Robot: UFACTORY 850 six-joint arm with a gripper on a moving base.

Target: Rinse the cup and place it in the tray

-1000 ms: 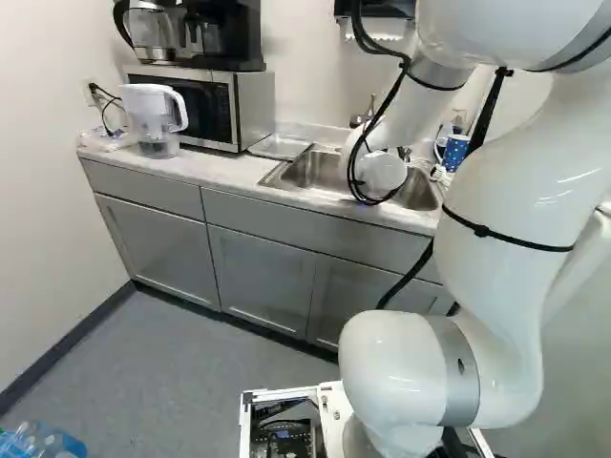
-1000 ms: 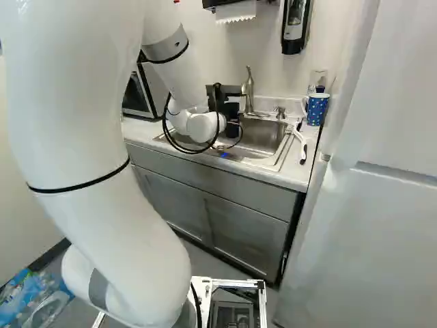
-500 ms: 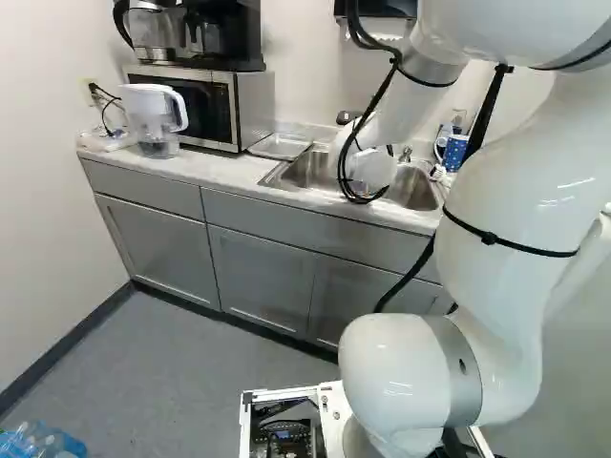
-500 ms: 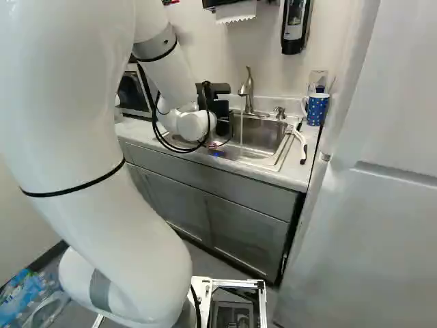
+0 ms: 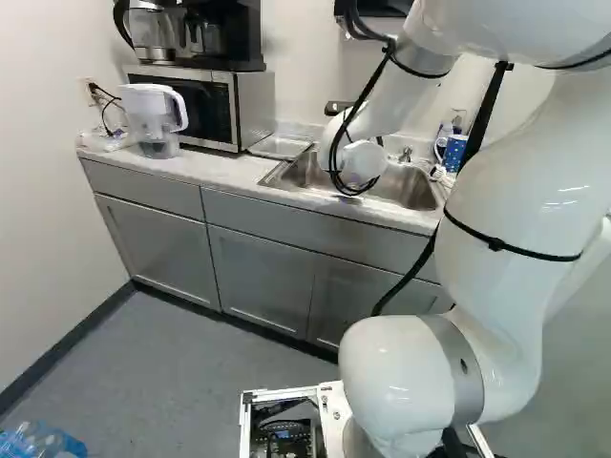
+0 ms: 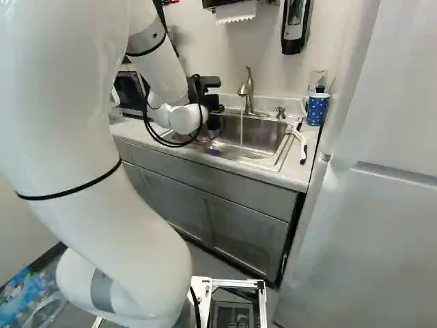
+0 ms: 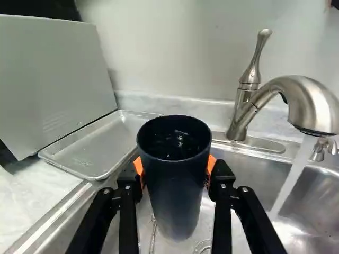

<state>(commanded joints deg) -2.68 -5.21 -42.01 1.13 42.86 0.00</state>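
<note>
In the right base view my gripper [image 6: 213, 108] is over the sink's left part, its fingertips hard to make out. The wrist view shows the gripper [image 7: 176, 172] shut on the dark blue cup [image 7: 177, 185], an orange pad on either side. The cup stands mouth up over the sink [image 7: 312, 203], with glints of liquid inside. Beyond it and to one side, the metal tray [image 7: 98, 145] lies flat on the counter, apart from the cup. Water runs from the faucet [image 7: 307, 100] into the basin, clear of the cup.
The microwave [image 5: 250, 110] stands beside the tray, with a water pitcher [image 5: 155, 119] farther along the counter. Right of the sink are a dotted blue mug [image 6: 317, 108] and a white-handled brush [image 6: 301, 145]. A soap dispenser [image 6: 295, 27] hangs on the wall.
The arm has swung left along the sink, away from the faucet and toward the tray side, carrying the cup. The falling water, hidden a second ago, shows in the right base view. The base has not moved.
</note>
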